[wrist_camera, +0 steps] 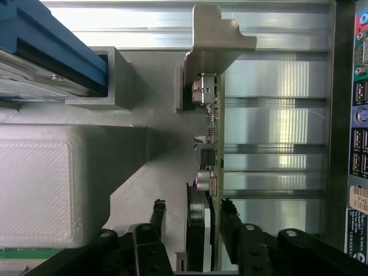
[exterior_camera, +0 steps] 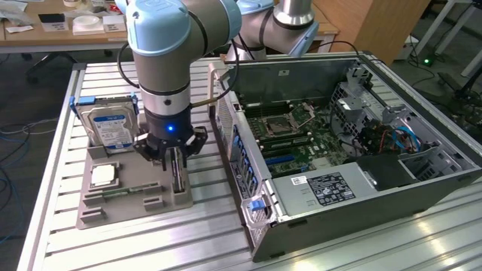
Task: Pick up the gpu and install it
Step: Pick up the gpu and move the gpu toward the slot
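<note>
The gpu [exterior_camera: 179,175] stands on edge in a slot of the grey parts holder [exterior_camera: 113,212], left of the open computer case [exterior_camera: 339,169] in the exterior view. It is a thin dark card [wrist_camera: 210,129] with a silver end bracket [wrist_camera: 215,34]. My gripper [exterior_camera: 171,162] is straight above it, pointing down. In the wrist view my gripper [wrist_camera: 192,204] straddles the card. One black finger [wrist_camera: 156,215] stands clear of the card's fan side, and the other finger [wrist_camera: 228,215] is close to its back. The jaws are open around the card, with a gap showing.
A silver hard drive [exterior_camera: 109,127] with a blue-white label stands upright in the same holder, to the left of the gripper. A processor [exterior_camera: 103,175] and a green memory stick [exterior_camera: 124,192] lie in the holder. The case's rear ports [wrist_camera: 359,132] are beside the gpu. Everything rests on a slatted aluminium table [exterior_camera: 150,248].
</note>
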